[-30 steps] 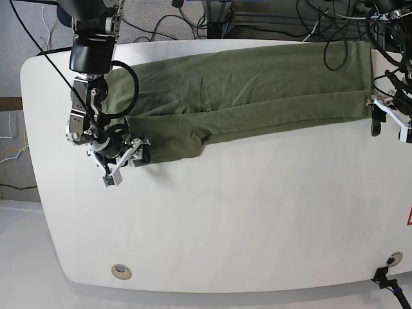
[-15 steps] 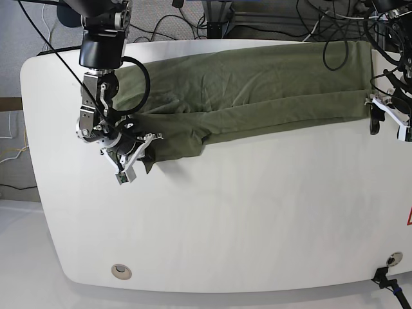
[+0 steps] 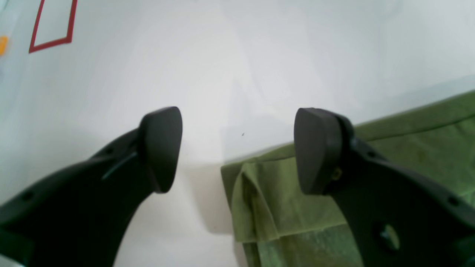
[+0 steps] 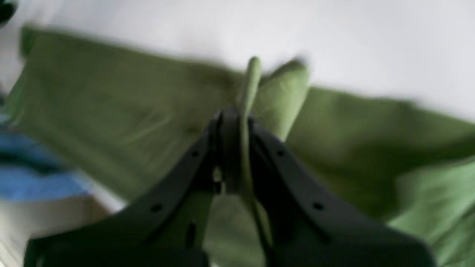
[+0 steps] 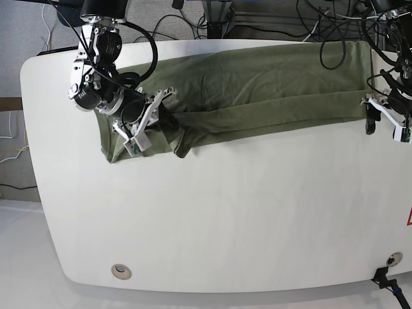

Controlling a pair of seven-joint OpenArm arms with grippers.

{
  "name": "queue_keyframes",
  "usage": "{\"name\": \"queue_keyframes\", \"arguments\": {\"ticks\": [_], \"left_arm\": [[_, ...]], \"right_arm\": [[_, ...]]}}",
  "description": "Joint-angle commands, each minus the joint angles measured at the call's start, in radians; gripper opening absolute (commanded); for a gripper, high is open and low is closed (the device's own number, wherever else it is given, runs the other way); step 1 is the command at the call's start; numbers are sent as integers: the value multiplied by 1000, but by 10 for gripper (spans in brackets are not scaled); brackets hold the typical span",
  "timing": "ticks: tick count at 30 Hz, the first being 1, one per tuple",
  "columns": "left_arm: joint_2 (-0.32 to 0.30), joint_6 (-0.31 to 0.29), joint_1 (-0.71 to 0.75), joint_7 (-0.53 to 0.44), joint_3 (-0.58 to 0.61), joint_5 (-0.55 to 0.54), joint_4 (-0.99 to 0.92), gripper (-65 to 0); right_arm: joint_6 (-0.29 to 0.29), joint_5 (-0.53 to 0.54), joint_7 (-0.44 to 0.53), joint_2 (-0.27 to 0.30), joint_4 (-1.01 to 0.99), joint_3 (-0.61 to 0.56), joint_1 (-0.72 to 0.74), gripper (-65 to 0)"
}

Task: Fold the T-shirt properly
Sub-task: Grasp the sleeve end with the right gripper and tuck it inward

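Base view: right gripper (image 5: 147,119) pinches a fold of the T-shirt (image 5: 257,84) near the table's (image 5: 225,219) left edge. Left gripper (image 3: 237,148), jaws spread, hovers over the hem corner at the right edge. Lift high, carry across evenly, keeping the right-edge hem flat.

the t-shirt (image 5: 257,84) is soft matt green cloth, finely creased. the table (image 5: 225,225) is smooth white with a faint sheen. the left gripper's fingers (image 3: 163,148) look matt black plastic.
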Motion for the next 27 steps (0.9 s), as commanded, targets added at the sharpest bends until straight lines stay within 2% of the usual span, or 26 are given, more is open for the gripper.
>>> {"name": "queue_keyframes", "arguments": {"ticks": [1, 5, 12, 19, 20, 24, 25, 27], "left_arm": [[-18, 5, -7, -23, -7, -9, 14, -209], [-18, 6, -7, -23, -7, -9, 14, -209], [-18, 8, -7, -23, 14, -9, 13, -209], [-18, 8, -9, -23, 16, -9, 13, -209], [-18, 8, -9, -23, 16, -9, 13, -209], [-18, 8, -9, -23, 16, -8, 13, -209], [-18, 8, -9, -23, 16, -8, 13, -209], [-18, 8, -9, -23, 16, -8, 13, -209]], "right_arm": [[5, 52, -6, 28, 16, 5, -12, -650], [5, 118, -20, 78, 15, 3, -81, -650], [5, 218, -132, 180, 13, 3, -131, -650], [5, 228, -198, 227, 13, 3, -182, -650], [2, 228, -199, 232, 13, 3, -185, -616], [4, 233, -199, 264, 18, 3, -211, -324], [4, 245, -199, 269, 18, 3, -216, -275], [4, 256, -199, 272, 20, 3, -217, -256]]}}
